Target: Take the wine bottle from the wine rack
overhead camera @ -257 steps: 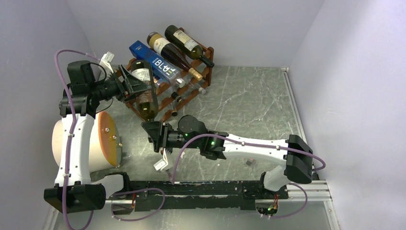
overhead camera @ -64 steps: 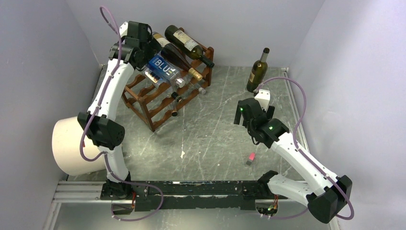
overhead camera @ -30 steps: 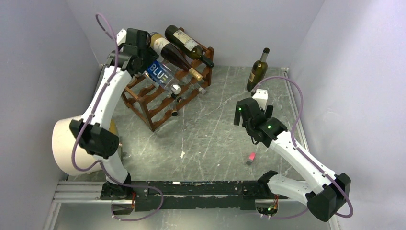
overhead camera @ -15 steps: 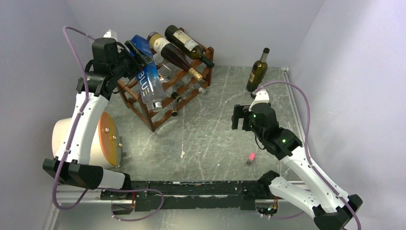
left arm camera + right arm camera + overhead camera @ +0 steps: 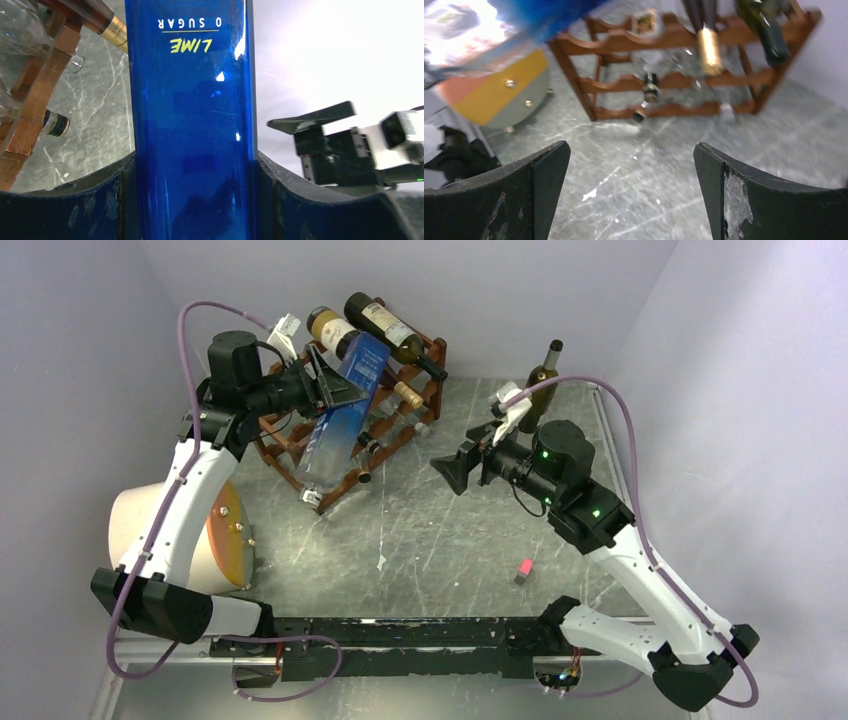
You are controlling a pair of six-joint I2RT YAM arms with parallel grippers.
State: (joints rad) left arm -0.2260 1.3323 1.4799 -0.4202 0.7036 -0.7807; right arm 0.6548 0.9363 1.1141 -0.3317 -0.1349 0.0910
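My left gripper (image 5: 335, 390) is shut on a blue wine bottle (image 5: 340, 430), which hangs steeply tilted with its neck down, above the front of the reddish-brown wine rack (image 5: 395, 430). In the left wrist view the blue bottle (image 5: 190, 125) fills the gap between both fingers (image 5: 75, 210), and the rack (image 5: 35, 95) stands apart to its left. My right gripper (image 5: 455, 470) is open and empty, turned toward the bottle from the right. The right wrist view has its gripper (image 5: 631, 150) over bare table, facing the rack (image 5: 684, 80).
Two dark bottles (image 5: 385, 325) lie on the rack's top tier. A green bottle (image 5: 540, 385) stands upright at the back right. A white drum with an orange face (image 5: 180, 540) sits at the left. A small pink piece (image 5: 523, 568) lies on the table.
The left gripper has swung the blue bottle forward and neck-down, away from the rack's top tier. The right arm has reached left and turned its open gripper toward the bottle.
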